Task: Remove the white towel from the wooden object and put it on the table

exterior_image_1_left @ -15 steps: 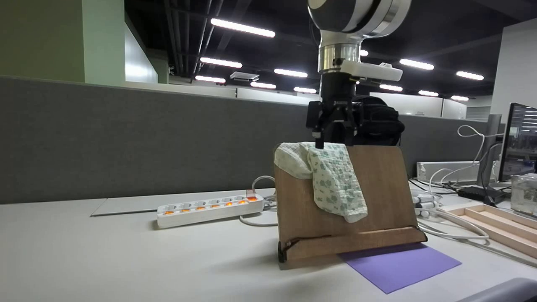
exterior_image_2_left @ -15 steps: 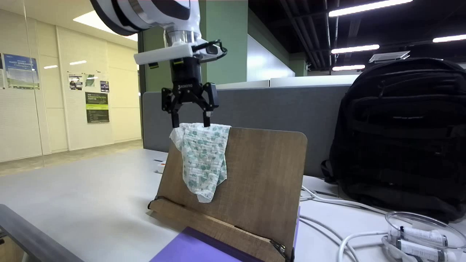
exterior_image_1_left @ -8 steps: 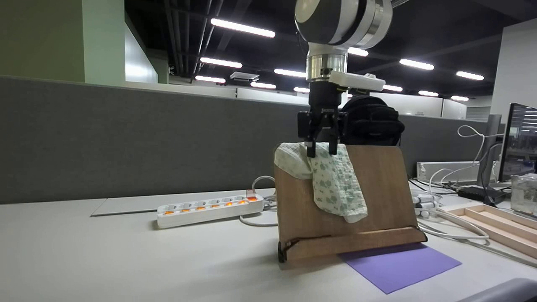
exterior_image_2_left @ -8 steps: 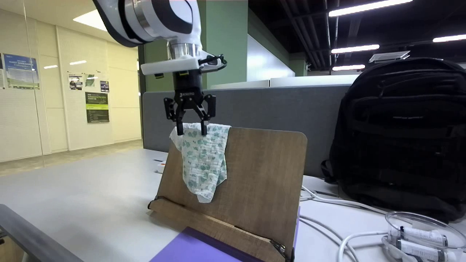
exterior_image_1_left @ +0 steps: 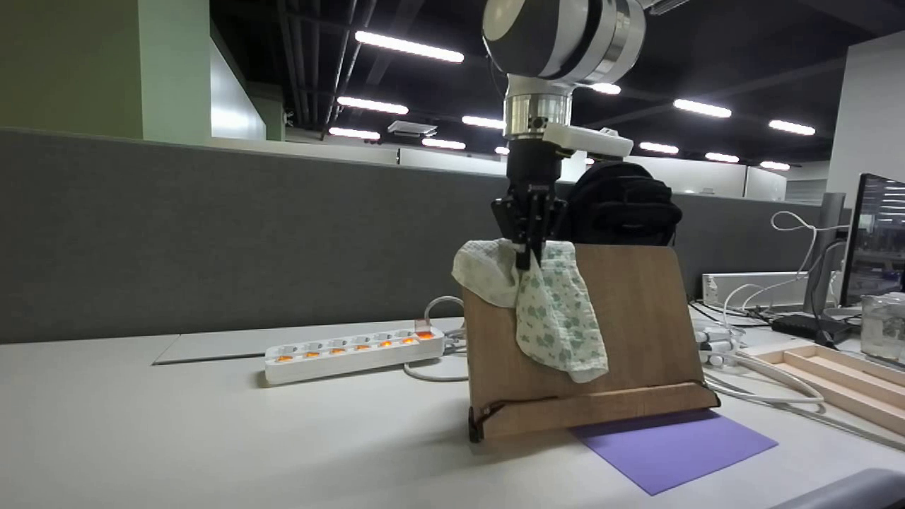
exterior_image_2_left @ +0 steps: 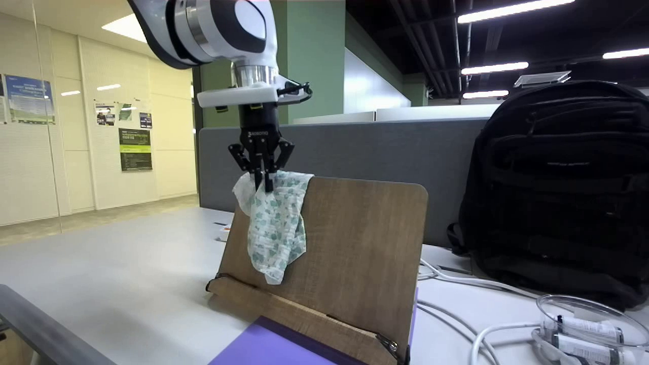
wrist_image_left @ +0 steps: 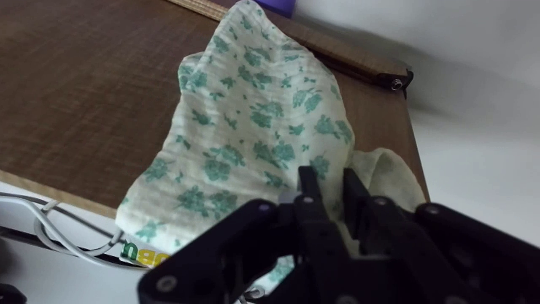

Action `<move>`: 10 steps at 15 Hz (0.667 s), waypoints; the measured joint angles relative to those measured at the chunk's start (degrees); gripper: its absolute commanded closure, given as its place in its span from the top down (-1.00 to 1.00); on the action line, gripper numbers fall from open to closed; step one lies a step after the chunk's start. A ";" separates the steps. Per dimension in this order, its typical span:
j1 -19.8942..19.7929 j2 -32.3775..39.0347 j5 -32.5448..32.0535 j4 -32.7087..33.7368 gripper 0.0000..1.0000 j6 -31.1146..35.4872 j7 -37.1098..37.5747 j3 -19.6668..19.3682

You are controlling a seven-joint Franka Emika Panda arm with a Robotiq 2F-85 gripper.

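Pinching towel (exterior_image_2_left: 276,235) draped over top edge of wooden board (exterior_image_2_left: 362,248), gripper (exterior_image_2_left: 263,186) has jaws clamped on a fold nr top, w/ long flap hanging below them down front, so prob lift up 1st.

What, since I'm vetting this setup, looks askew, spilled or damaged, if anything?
The white towel hangs lopsided, near one upper corner of the wooden stand, bunched where the claw pinches it. A purple sheet juts off-centre from under the stand. No spill or damage shows.
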 measured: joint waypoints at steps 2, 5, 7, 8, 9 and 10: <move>0.32 0.00 0.44 0.13 -1.00 -0.01 -0.69 0.47; 1.43 0.00 1.67 0.76 -0.98 -0.29 -2.30 1.55; 2.67 -0.02 3.43 2.02 -0.98 -0.96 -4.30 2.83; 3.45 -0.03 4.35 3.01 -0.98 -1.53 -5.29 3.61; 4.31 -0.04 4.86 4.26 -0.98 -2.29 -5.87 4.45; 5.24 -0.01 4.97 5.69 -0.98 -3.16 -5.94 5.35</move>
